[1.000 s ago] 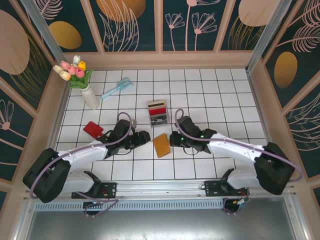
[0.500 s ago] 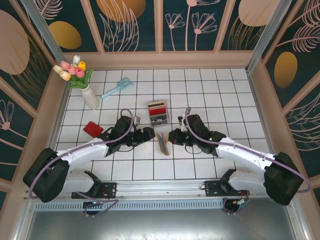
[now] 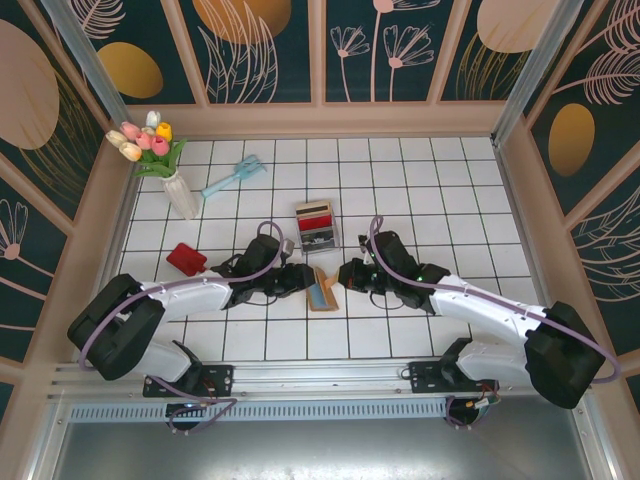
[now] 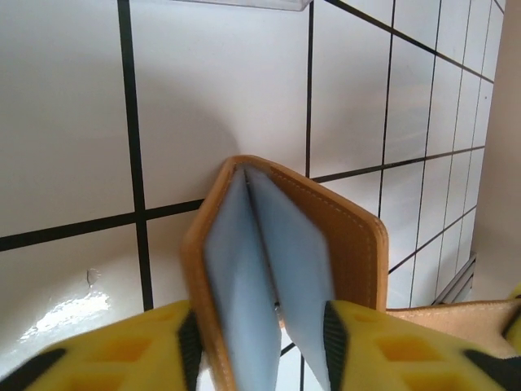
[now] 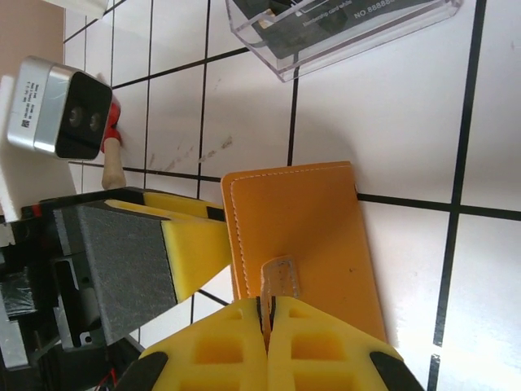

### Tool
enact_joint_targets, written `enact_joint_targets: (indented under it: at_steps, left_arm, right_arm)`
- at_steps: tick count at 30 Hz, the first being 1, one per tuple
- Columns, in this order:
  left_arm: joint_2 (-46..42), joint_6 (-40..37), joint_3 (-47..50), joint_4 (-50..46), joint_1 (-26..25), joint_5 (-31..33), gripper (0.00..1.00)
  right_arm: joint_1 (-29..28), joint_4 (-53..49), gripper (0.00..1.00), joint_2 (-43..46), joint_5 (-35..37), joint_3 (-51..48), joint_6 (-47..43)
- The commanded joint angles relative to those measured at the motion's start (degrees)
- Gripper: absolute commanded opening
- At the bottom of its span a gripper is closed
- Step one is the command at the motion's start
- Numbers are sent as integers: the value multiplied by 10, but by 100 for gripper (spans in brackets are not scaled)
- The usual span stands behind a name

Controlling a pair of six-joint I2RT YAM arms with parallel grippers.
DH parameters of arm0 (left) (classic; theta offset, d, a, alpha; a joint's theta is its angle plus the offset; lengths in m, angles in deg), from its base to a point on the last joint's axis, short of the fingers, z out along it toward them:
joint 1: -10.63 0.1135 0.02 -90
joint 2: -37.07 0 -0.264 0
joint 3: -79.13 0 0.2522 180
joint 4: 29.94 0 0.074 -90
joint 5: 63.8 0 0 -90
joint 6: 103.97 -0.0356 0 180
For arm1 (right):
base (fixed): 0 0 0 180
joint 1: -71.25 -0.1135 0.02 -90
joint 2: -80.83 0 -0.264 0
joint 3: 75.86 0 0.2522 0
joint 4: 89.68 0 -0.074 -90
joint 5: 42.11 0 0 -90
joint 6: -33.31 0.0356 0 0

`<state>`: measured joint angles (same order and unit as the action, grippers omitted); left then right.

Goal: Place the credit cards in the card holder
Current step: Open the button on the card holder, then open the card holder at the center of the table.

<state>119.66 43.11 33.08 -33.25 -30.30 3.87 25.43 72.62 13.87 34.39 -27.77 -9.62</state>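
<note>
wallet: the orange-brown leather wallet (image 3: 322,289) is mid-desk on the white tiles (image 3: 450,190). It sits just nearer than the clear tray (image 3: 322,246), right between the two sets of jaws. It's up on its edge and spread partly open, with the light blue lining facing the left arm (image 3: 200,295). Can't tell if the bottom edge is actually touching the desk.

left jaws: yellow pads (image 4: 122,358) sit on either side of the wallet's flap and blue inner leaves, right up against them. Looks to me like they're closing on the wallet from its open side.

right jaws: pinched tight on the wallet's little snap tab (image 5: 279,277). The pads (image 5: 326,350) meet with only the tab between them, and the plain orange outside of the wallet faces this camera.

cards: a stack of cards (image 3: 316,225) stands in the tray, a tan one at the far end, then a red one and darker ones nearer. In the right wrist view a dark card inside the tray has white print on it.

red tool: a red tool with a wooden handle lies flat on the desk off to the left, well apart from the wallet.

other stuff: white vase of tulips (image 3: 180,190) is at the far left, with a small light blue tool (image 3: 233,176) lying just beside it.
</note>
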Motion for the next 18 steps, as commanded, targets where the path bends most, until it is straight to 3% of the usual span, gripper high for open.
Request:
enact_joint_targets:
  at_steps: [1,7,18]
  left_arm:
    - [11,-5,-3,21,-3,-6,35]
    - [13,-7,-3,24,-3,-4,36]
    - [32,-17,-12,31,-3,-18,17]
  right_arm:
    - [5,-8,3,0,21,-10,14]
    - [10,-21,3,10,42,-19,19]
    - [42,-29,4,45,48,-58,28]
